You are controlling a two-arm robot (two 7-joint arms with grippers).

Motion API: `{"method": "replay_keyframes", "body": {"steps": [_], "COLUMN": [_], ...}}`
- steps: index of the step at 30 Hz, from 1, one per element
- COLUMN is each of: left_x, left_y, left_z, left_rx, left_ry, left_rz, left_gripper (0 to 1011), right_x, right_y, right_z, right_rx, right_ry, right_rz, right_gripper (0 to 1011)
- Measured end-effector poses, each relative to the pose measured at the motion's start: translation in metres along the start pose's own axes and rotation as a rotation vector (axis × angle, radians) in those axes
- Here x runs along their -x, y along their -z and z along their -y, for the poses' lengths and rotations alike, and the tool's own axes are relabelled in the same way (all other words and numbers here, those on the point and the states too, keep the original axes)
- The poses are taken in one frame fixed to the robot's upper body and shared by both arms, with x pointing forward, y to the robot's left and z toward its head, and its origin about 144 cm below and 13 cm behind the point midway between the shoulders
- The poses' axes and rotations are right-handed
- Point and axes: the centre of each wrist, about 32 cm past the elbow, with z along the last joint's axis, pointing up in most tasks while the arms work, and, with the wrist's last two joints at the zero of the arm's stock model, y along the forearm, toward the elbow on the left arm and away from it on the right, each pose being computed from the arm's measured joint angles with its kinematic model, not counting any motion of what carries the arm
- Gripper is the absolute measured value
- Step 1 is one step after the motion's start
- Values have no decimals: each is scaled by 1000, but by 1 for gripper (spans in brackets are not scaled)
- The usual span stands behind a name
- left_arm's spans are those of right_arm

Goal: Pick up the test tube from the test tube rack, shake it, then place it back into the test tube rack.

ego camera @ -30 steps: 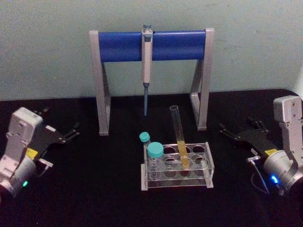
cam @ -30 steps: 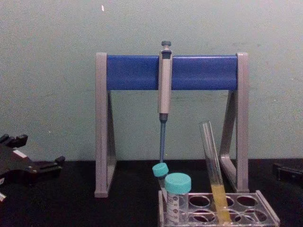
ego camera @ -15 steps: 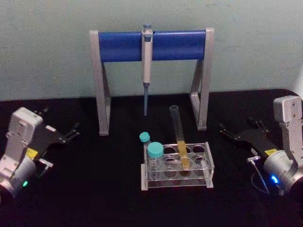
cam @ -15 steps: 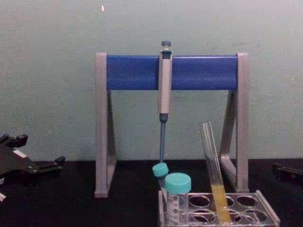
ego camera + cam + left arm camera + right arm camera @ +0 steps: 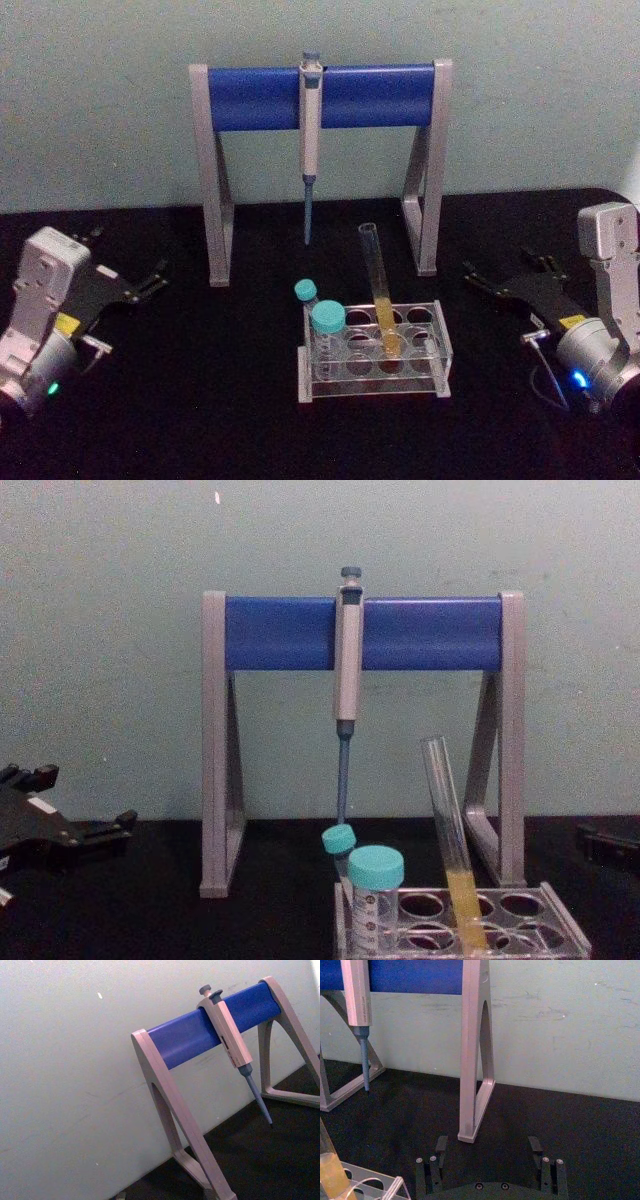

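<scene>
Nearest, seated in a back-row hole of the test tube rack (image 5: 374,349): the test tube (image 5: 378,290), its rounded, yellow-filled bottom down in the rack and its open mouth up, long axis leaning slightly left and back, probably because the hole is loose around so slim a tube. Just left of it in the same rack, two teal-capped vials (image 5: 326,325); well out to either side of the rack, left gripper (image 5: 148,281) and right gripper (image 5: 482,281), both with fingers spread and holding nothing, likely parked clear before the pick-up. Farthest, behind the rack against the wall, the pipette stand (image 5: 318,97) with a pipette (image 5: 310,130) hung tip-down.
</scene>
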Motion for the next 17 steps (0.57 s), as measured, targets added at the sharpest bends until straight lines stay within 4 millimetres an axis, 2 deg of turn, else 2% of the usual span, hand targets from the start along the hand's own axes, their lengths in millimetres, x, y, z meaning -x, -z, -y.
{"method": "replay_keyframes", "body": {"steps": [17], "left_x": [0], "left_y": [0], "left_z": [0], "left_rx": [0], "left_ry": [0], "left_rz": [0], "left_gripper": [1001], "right_x": [0], "right_y": [0], "right_z": [0], "right_rx": [0], "right_ry": [0], "right_rz": [0], "right_gripper": [1000]}}
